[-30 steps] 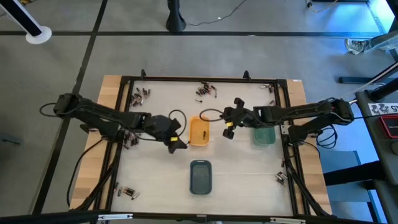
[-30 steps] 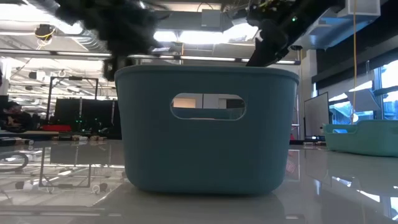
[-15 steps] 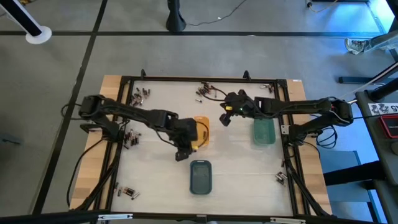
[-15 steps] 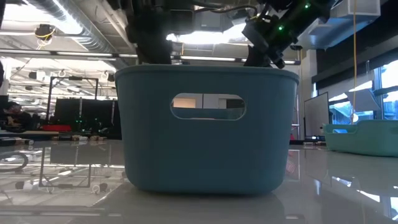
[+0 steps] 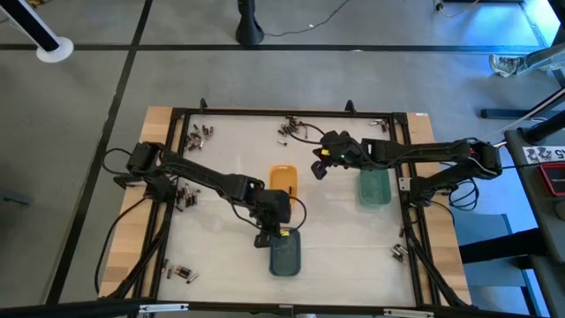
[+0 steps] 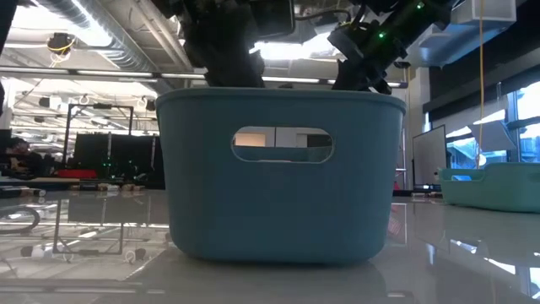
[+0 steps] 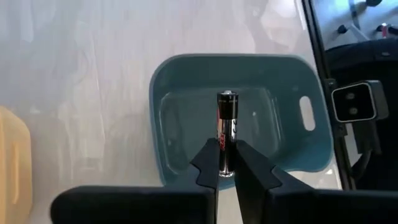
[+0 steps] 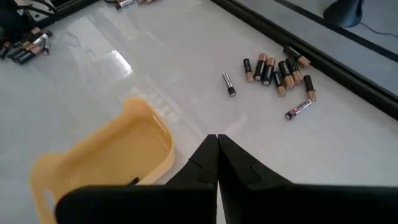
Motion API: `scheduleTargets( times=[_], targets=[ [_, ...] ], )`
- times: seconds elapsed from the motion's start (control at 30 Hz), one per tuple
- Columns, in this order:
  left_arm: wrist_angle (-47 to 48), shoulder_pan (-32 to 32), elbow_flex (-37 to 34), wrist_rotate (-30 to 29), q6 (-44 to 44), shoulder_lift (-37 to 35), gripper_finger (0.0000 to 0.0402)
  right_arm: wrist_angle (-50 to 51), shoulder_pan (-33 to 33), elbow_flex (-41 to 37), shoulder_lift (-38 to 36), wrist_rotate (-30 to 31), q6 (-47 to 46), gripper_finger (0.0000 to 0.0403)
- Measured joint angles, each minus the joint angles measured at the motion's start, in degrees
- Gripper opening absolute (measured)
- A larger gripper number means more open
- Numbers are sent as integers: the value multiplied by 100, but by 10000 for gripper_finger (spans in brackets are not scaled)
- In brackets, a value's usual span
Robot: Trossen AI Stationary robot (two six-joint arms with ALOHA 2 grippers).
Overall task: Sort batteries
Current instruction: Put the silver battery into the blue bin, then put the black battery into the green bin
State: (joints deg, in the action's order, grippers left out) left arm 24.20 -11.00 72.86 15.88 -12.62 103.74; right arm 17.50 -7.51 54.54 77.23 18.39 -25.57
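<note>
My left gripper [image 7: 226,163] is clenched on a slim dark-and-silver cylindrical battery with a reddish band [image 7: 226,130], holding it above the slate-blue oblong plastic tray [image 7: 186,81] at the table's near middle. My right gripper [image 8: 216,160] is pressed shut with nothing in it, hanging between the orange oblong plastic tray [image 8: 118,149] and the green oblong tray [image 5: 374,187]. More small brown-and-black cells [image 8: 277,70] lie clustered near the black frame rail [image 8: 323,43], with others in the table's corners.
</note>
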Motion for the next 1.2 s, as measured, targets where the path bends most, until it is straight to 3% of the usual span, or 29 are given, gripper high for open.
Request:
scheduleTargets(
  times=[0.6,1.03,1.13,1.2],
  targets=[
    [-306,-92,-13,341,-166,439,45,92,0,2,0,-4,47,1],
    [-258,48,-13,343,-11,305,151,721,0,2,-25,-652,48,1],
    [-69,95,-13,93,63,17,159,914,3,31,-129,-1030,-35,1],
    [184,94,-13,-423,165,-227,160,1226,106,174,-214,-1162,-185,1]
  ],
)
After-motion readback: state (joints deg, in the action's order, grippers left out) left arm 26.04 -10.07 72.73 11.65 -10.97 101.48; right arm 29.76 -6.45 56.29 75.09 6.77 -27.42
